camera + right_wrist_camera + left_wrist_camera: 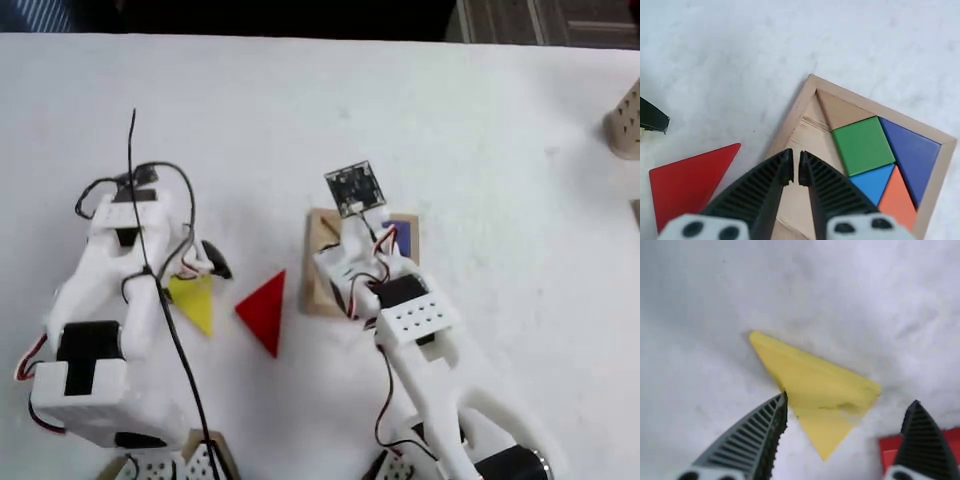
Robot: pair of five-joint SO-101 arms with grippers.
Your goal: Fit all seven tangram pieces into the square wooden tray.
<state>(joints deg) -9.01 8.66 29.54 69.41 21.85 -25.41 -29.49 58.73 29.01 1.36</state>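
We see the left end effector spread wide over the yellow triangle, which lies flat on the white table, one fingertip right at its edge. The red triangle lies between it and the wooden tray. Over the tray's bare corner hangs the right end effector, fingers pressed almost together, pinching nothing. Packed edge to edge in the tray are a green square, a dark blue triangle, a light blue triangle and an orange parallelogram.
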